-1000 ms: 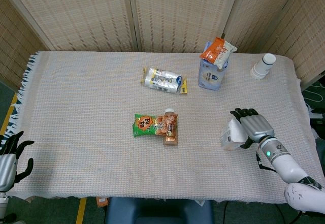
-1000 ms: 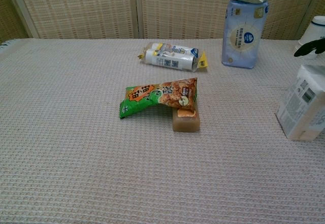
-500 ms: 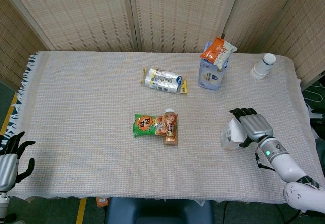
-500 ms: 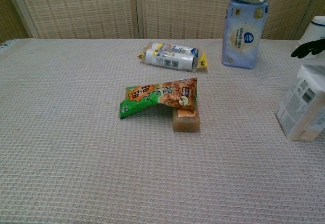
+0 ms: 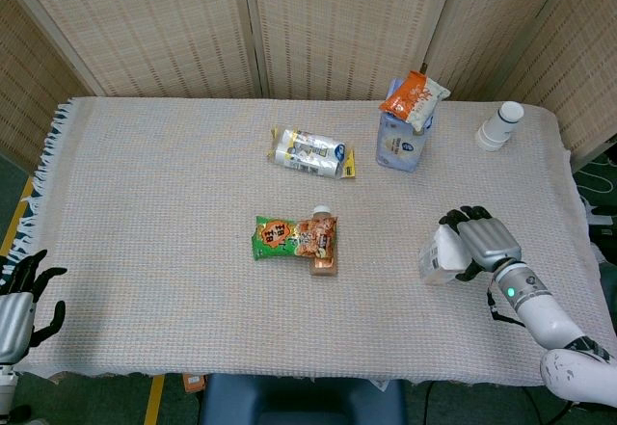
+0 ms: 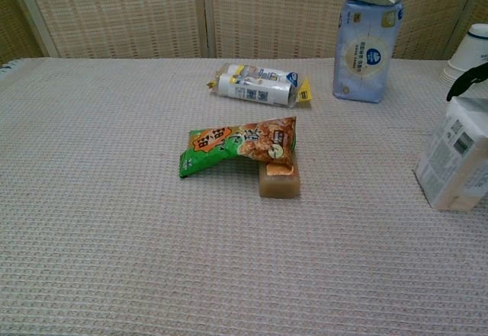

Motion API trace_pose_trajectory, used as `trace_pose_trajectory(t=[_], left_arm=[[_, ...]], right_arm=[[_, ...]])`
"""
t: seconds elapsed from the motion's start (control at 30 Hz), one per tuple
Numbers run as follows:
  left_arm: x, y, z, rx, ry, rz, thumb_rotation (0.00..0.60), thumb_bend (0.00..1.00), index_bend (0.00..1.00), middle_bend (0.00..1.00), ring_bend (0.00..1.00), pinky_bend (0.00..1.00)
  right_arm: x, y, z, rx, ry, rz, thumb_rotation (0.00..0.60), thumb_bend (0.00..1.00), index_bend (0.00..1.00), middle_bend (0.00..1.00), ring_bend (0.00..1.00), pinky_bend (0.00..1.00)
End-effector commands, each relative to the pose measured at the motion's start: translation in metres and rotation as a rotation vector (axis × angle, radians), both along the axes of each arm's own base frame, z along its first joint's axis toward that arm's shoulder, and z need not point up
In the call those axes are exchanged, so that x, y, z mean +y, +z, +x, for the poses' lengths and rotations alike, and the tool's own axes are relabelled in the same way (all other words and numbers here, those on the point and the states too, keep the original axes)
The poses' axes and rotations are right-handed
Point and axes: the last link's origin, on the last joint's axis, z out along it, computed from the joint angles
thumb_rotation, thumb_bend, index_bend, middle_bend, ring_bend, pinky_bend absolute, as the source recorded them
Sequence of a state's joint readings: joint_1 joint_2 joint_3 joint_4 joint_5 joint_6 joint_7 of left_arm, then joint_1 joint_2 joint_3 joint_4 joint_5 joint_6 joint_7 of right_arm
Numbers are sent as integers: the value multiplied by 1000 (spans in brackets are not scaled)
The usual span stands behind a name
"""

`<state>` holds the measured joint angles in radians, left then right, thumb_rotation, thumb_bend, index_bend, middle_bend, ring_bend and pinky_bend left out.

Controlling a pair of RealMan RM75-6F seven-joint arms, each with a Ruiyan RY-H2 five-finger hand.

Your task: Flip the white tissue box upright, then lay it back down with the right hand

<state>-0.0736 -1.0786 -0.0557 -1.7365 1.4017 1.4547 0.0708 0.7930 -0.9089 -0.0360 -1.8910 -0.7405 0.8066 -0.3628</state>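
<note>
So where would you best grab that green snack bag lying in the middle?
Probably the green snack bag is best pinched at its left green end, coming from above: that end lies free on the cloth, while its right end rests on the brown block, leaving the bag tilted.

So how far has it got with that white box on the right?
So far: the white tissue box is only partway up, still leaning. In hand: the right hand holds its top. Left: standing it fully upright, then laying it back down on the table. The left hand rests off the table's near corner.
</note>
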Motion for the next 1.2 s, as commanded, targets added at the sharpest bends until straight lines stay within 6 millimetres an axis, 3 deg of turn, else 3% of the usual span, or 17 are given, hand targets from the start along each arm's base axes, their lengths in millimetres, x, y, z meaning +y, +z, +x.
trace_pose_trajectory(t=[0.03,0.17,0.63,0.83,1.2], left_arm=[[0,0,0,1,1,1,600,486,272,0,0,246],[0,1,-1,0,3,3,600,485,272,0,0,246],[0,0,-1,-3,1,0,600,486,272,0,0,246],[0,0,0,-3,-1,-1,600,486,272,0,0,246],[0,0,-1,-2,1,-2,600,486,275,0,0,246]], right_arm=[[0,-1,-1,0,-1,1,600,31,239,99,39,0],[-1,-3,-1,1,-1,5,600,38,255,131,71,0],[-4,-4,-2,6,13,-32,600,312,343,274,198,0],[-4,-3,-2,8,14,-47,600,333,356,336,256,0],[-4,2,-4,-26,25,-75,600,349,356,346,334,0]])
